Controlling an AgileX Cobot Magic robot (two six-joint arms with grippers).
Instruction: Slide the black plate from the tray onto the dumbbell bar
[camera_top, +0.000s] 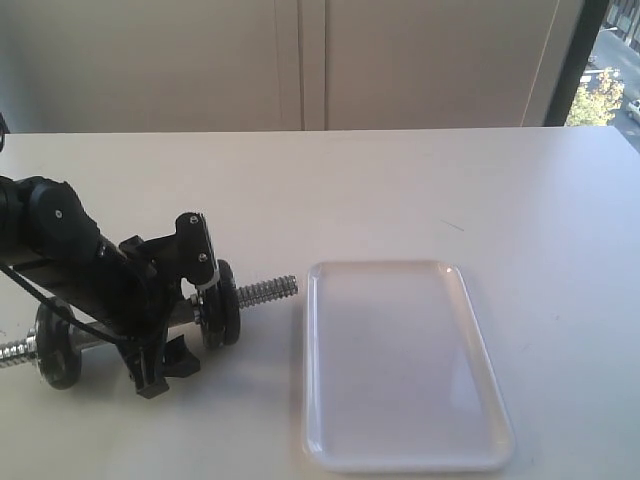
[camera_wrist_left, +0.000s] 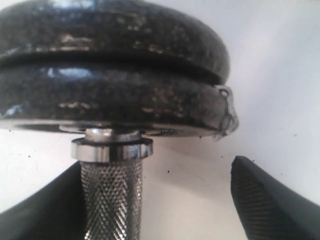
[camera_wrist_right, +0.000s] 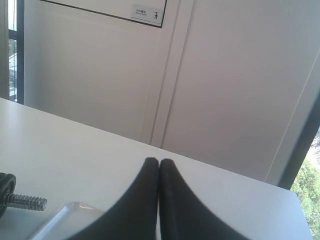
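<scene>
The dumbbell bar (camera_top: 268, 291) lies on the white table at the left, its threaded end toward the tray (camera_top: 400, 440), which holds nothing. Two black discs sit pressed together on the bar. The outer one, toward the threaded end, is the black plate (camera_top: 229, 301) (camera_wrist_left: 110, 35). My left gripper (camera_top: 178, 305) (camera_wrist_left: 156, 165) stands open astride the bar's knurled grip (camera_wrist_left: 111, 200), just behind the discs, with one finger close beside the grip and the other well apart. My right gripper (camera_wrist_right: 159, 162) is shut on nothing, above the table, and is out of the exterior view.
Another black disc (camera_top: 55, 345) sits on the bar's far left end. The right wrist view shows the tray's corner (camera_wrist_right: 65, 215), the bar's threaded tip (camera_wrist_right: 25, 201), a wall and a window beyond the table's edge.
</scene>
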